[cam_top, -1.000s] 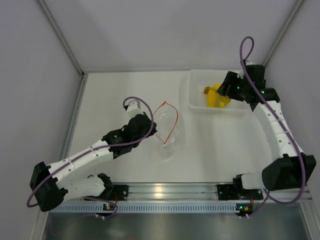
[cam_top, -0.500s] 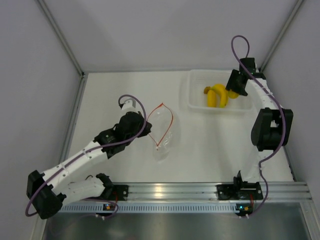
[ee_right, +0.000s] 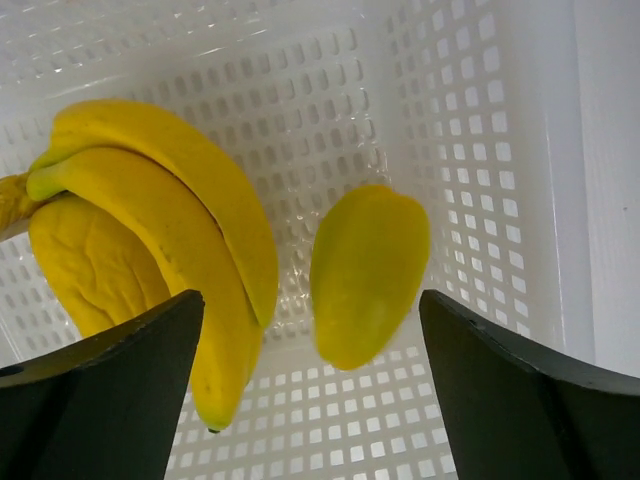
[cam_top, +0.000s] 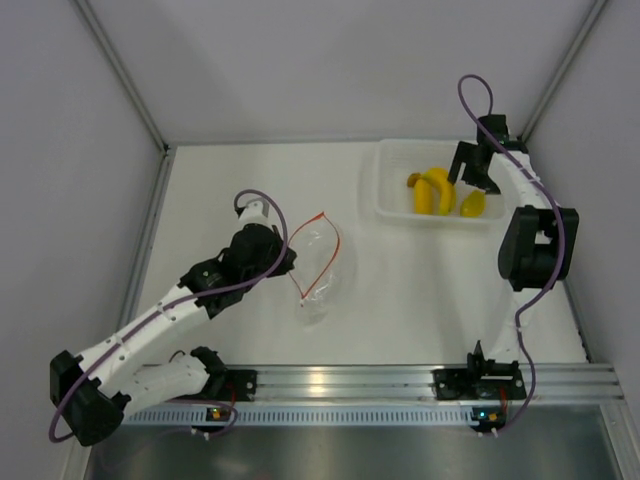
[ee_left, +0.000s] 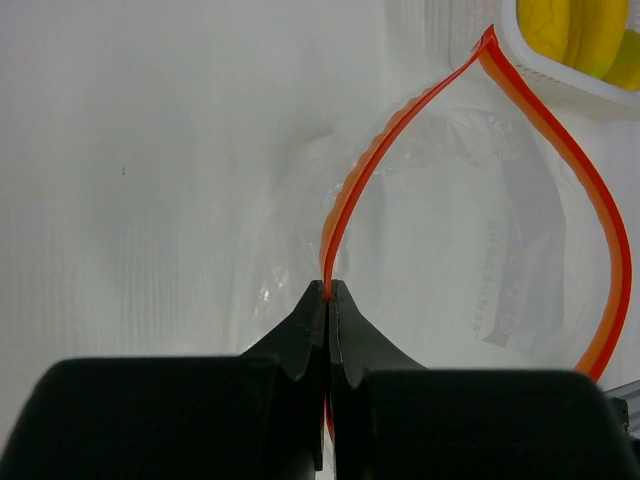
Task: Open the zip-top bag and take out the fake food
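The clear zip-top bag (cam_top: 322, 268) lies mid-table with its orange-red zipper strip (ee_left: 560, 150) gaping open; it looks empty. My left gripper (cam_top: 290, 258) is shut on one side of the strip (ee_left: 328, 292). The yellow banana bunch (cam_top: 433, 190) and the yellow-green fruit (cam_top: 472, 203) lie in the white perforated tray (cam_top: 392, 165). My right gripper (cam_top: 470, 176) is open and empty just above the tray. In the right wrist view the fruit (ee_right: 367, 272) lies between the spread fingers and the bananas (ee_right: 170, 215) lie to its left.
The tray's perforated wall (ee_right: 470, 120) rises on the right of the fruit. White enclosure walls stand at the left, back and right of the table. A metal rail (cam_top: 340, 380) runs along the near edge.
My right gripper moved down and let go of the yellow-green fruit, which now lies in the tray beside the bananas. My left gripper pulled the bag a little left and nearer.
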